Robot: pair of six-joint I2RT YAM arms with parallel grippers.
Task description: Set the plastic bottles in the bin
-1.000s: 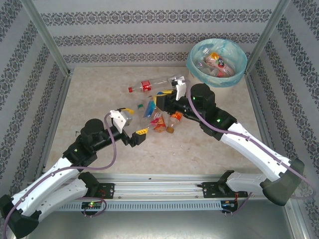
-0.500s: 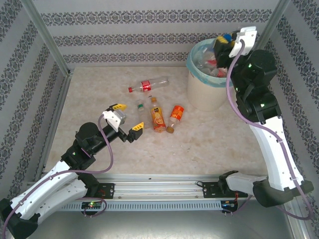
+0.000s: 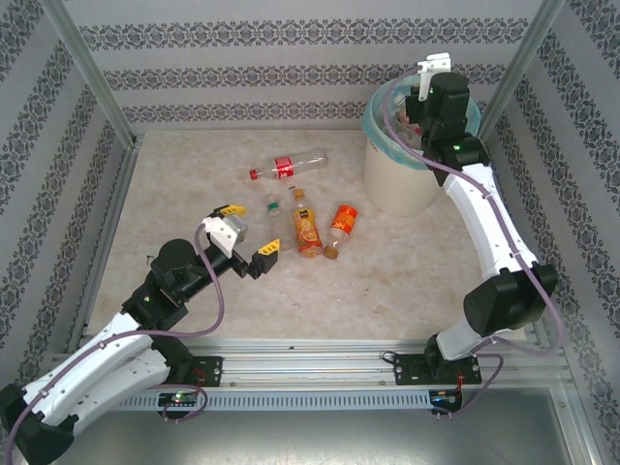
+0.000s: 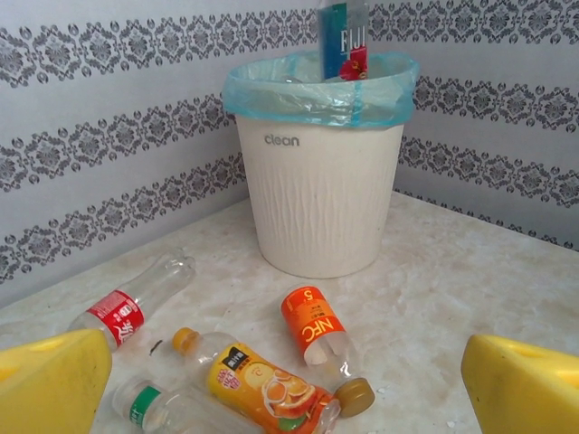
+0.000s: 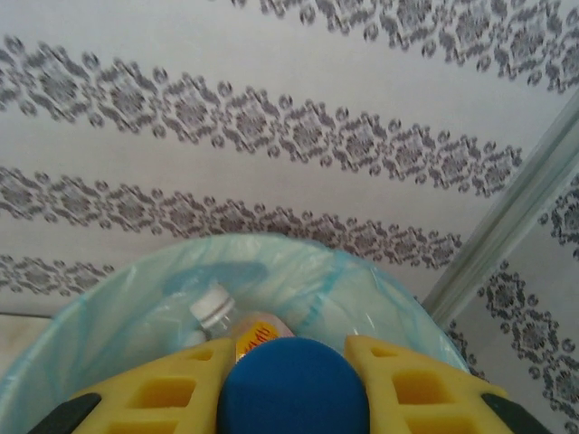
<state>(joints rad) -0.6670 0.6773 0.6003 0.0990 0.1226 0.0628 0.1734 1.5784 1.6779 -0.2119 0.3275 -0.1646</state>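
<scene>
Bottle with the blue cap (image 4: 342, 36) hangs upright over the bin (image 4: 317, 208), clenched in my right gripper (image 5: 291, 362); I should lower it inside the rim before letting go (four more bottles (image 4: 262, 384) lie on the table (image 4: 452, 289) beside the bin). My left gripper (image 3: 250, 232) stands wide open, empty.

The top camera looks down from high behind the near edge, covering the whole beige marbled table (image 3: 387, 281). The left wrist camera sits low, facing the round cream-white plastic bin with teal bag liner (image 4: 317, 208) from farther off. The right wrist camera hangs close above its rim, facing the grey patterned wall (image 5: 271, 117). All three share the bin.
</scene>
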